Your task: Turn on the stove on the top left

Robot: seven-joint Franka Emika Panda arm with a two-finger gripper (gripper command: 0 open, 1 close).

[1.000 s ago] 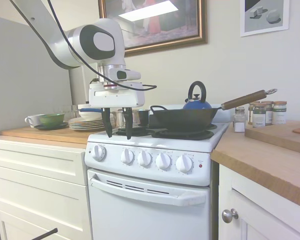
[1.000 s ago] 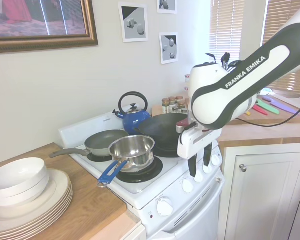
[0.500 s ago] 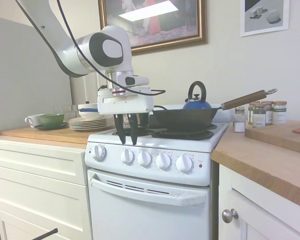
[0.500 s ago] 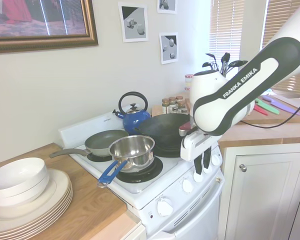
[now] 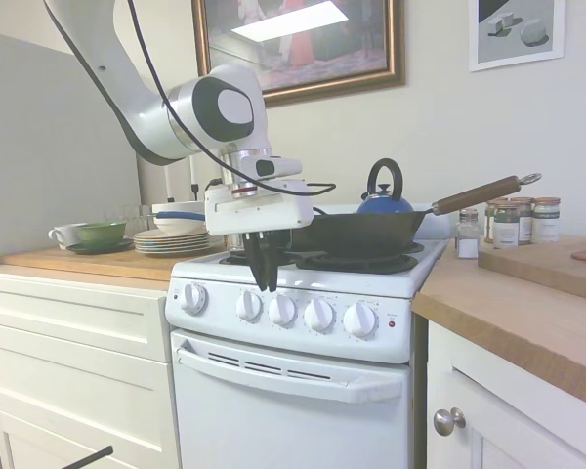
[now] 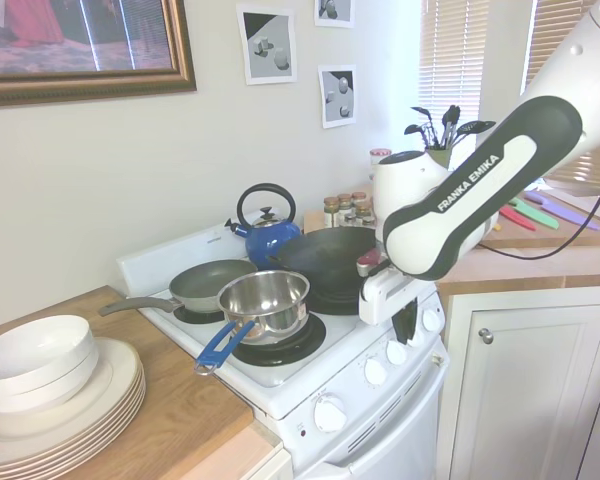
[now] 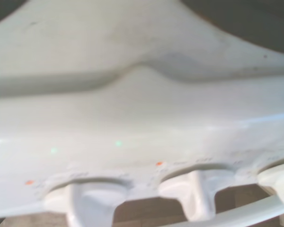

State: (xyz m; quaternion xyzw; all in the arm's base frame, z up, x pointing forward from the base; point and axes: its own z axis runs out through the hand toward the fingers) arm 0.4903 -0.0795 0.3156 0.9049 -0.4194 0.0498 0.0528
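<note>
The stove [image 5: 293,386] is a narrow white range with five round front knobs [image 5: 282,310] and a small red light [image 5: 392,323]. My gripper [image 5: 267,285] hangs fingers-down just above the control panel's top edge, over the gap between the second and third knobs from the left. Its dark fingers are pressed together with nothing between them. From the other side, the gripper [image 6: 405,336] sits at the stove's [image 6: 280,380] front edge over the knobs [image 6: 376,371]. The wrist view shows the white panel with knobs [image 7: 194,194] close below, blurred.
A black wok [image 5: 361,231] with a wooden handle, a blue kettle [image 5: 384,200], a steel saucepan [image 6: 265,298] and a frying pan [image 6: 210,282] sit on the burners. Stacked plates [image 6: 70,405] stand on one side counter, spice jars [image 5: 518,220] on the other.
The gripper has moved sideways along the stove's front, from over the first knobs toward the second and third, and dropped slightly. Its fingers went from wide apart to closed.
</note>
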